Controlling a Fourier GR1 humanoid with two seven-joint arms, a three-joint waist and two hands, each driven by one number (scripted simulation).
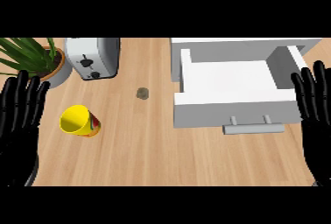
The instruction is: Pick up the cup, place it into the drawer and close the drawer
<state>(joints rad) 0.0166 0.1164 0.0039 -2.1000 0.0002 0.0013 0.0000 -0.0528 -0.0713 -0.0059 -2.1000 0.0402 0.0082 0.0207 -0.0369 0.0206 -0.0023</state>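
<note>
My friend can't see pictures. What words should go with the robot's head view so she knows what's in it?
A yellow cup stands upright on a wooden counter, left of an open white drawer with nothing in it. The robot's left hand and right hand rest open at the sides. A toaster and potted plant sit behind.

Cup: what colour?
Yellow, with a red patch low on its side; head view.

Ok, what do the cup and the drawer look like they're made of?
The cup looks like glossy plastic or glazed ceramic: bright yellow, smooth, with a red band. The drawer looks like matte painted wood or metal: flat white-grey panels, with a grey bar handle.
</note>
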